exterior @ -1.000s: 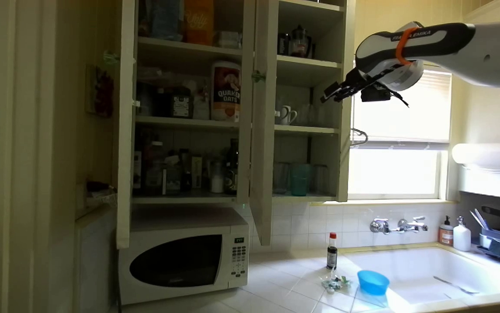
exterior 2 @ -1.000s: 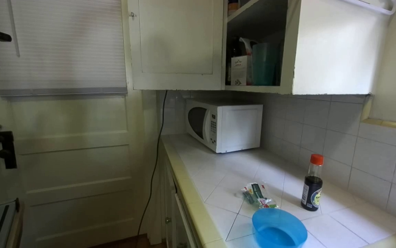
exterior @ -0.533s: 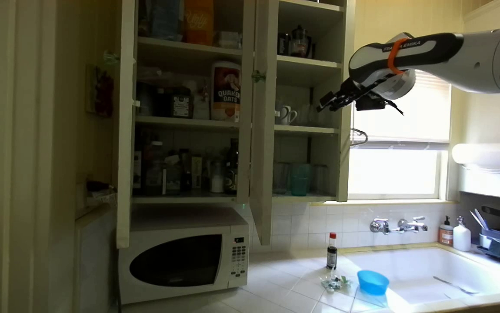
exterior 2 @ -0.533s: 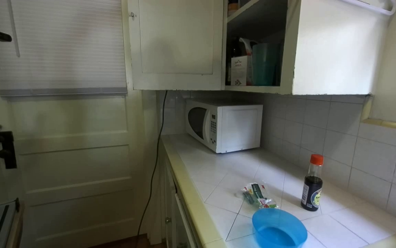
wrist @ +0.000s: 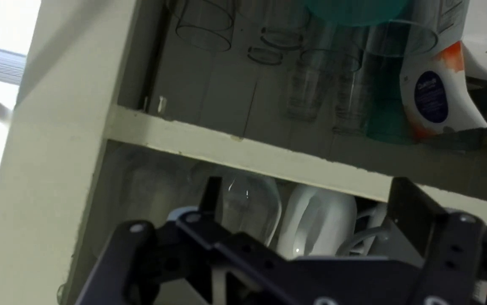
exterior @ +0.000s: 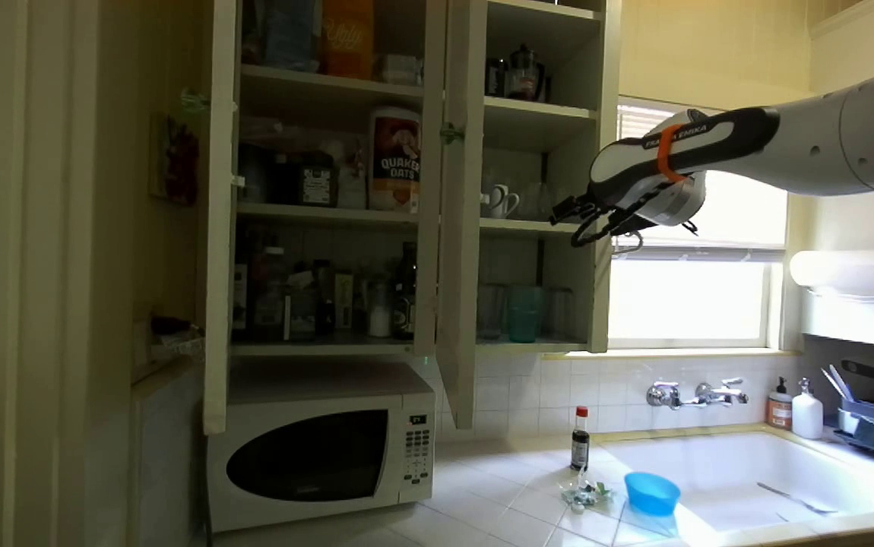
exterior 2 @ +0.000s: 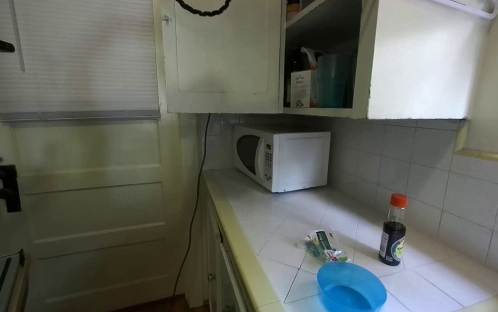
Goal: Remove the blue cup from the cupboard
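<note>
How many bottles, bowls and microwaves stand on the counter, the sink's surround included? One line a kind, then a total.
Bottles: 3 (red-capped bottle, reddish-brown bottle, white bottle)
Bowls: 1 (blue bowl)
Microwaves: 1 (white microwave)
Total: 5

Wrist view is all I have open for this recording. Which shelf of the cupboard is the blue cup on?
Observer: In an exterior view, the blue cup stands on the bottom shelf of the cupboard.
Operator: And how high am I against it?
Observer: There, the gripper appears higher than the cup, near the level of the next shelf up.
Operator: Anything upright down below that I should mind?
Observer: Yes, both exterior views show a red-capped bottle standing on the counter.
</note>
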